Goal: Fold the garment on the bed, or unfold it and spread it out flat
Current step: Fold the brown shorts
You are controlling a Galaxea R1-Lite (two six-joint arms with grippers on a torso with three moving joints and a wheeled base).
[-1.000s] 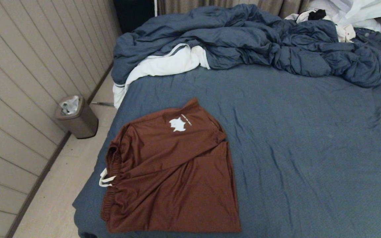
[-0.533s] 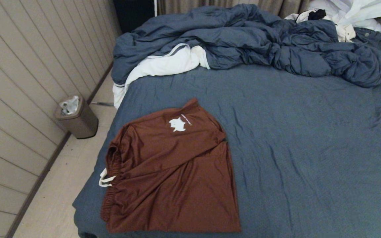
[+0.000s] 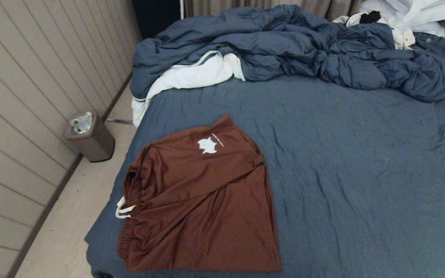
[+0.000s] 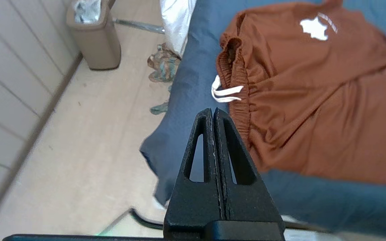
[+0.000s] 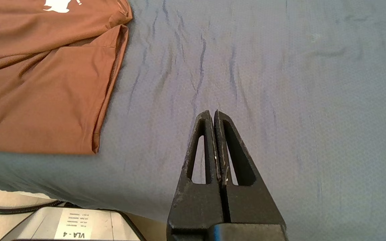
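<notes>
The shorts (image 3: 199, 200) lay on the bed (image 3: 361, 173), white logo (image 3: 207, 146) at twelve o'clock, its lettering unreadable; left gripper (image 4: 213, 112) and right gripper (image 5: 212, 113) were pressed closed, empty.

Shorts (image 3: 199, 200) on bed (image 3: 361, 173), near left corner, waistband toward left edge. Duvet (image 3: 303, 50) heaped across far side. White clothes (image 3: 411, 15) far right. Bin (image 3: 89, 137) on floor, left of bed.
</notes>
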